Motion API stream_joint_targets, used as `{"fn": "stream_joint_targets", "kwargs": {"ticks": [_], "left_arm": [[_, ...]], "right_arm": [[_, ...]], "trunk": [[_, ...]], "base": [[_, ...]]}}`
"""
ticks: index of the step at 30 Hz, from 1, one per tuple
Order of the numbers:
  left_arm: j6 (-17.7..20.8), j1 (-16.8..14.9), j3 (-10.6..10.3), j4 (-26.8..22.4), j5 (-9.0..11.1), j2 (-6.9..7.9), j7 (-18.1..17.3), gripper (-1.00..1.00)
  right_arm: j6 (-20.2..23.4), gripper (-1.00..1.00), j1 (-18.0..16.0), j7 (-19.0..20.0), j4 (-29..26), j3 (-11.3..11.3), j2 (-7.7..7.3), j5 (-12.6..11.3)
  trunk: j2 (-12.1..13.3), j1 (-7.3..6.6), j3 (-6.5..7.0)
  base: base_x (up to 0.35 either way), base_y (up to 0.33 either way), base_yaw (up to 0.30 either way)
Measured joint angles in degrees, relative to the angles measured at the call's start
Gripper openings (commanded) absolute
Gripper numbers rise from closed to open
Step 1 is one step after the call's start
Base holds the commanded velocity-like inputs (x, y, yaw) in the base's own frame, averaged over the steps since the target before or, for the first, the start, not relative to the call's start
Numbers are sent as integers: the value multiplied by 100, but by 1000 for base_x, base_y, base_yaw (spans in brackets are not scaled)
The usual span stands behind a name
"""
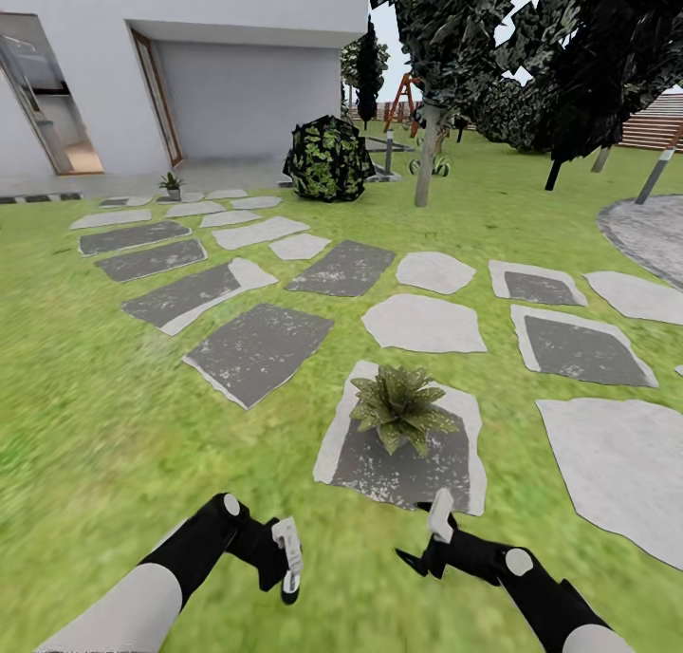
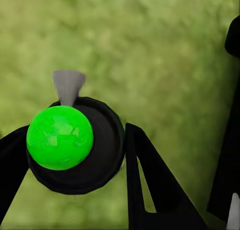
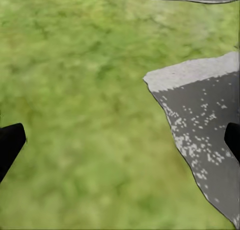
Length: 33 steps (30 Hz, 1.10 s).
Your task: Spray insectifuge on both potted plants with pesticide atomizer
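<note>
Gripping the pesticide atomizer (image 2: pixel 70 140), the left end effector (image 1: pixel 287 560) has its black fingers pressed against either side of the bottle's dark round body, with the green showing on top and the whitish nozzle pointing away over the grass. In the head view the bottle hangs low at that arm's tip, upright with the nozzle pointing out sideways, so it would have to be raised and aimed before any spraying. The right end effector (image 1: pixel 432 539) is spread and holds nothing; its wrist view looks down past two well-parted finger tips at lawn and a stepping stone (image 3: pixel 205 125).

Just ahead of both arms one potted plant (image 1: pixel 401 408) sits on a grey stone. Its green leaves are dotted with pale specks. A second small potted plant (image 1: pixel 172 183) stands far off by the house.
</note>
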Motion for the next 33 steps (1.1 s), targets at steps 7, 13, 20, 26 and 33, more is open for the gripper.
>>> {"fn": "stream_joint_targets", "kwargs": {"ticks": [7, 13, 20, 26, 33], "left_arm": [[73, -54, -35, -26, -46, -3, -222, -100], [-68, -57, -50, -39, -58, -25, -413, -100], [-471, -57, -46, -37, -233, -70, -617, -100], [-665, -57, -55, -42, -241, -128, -621, -100], [-749, -57, -54, -42, -264, -180, -622, -100]], "right_arm": [[-4, 100, -4, 49, -32, 21, 227, 34], [3, 100, -33, 240, -196, 13, 279, 30], [2, 100, -35, 1767, -494, 12, 311, 32], [10, -100, -35, 1921, -542, 11, 317, 24], [159, -100, -39, 2368, -854, 12, 473, 23]], "trunk": [[0, 0, 0], [0, 0, 0], [0, 0, 0], [0, 0, 0], [0, 0, 0]], "base": [[0, 0, 0], [0, 0, 0], [0, 0, 0], [0, 0, 0], [0, 0, 0]]}}
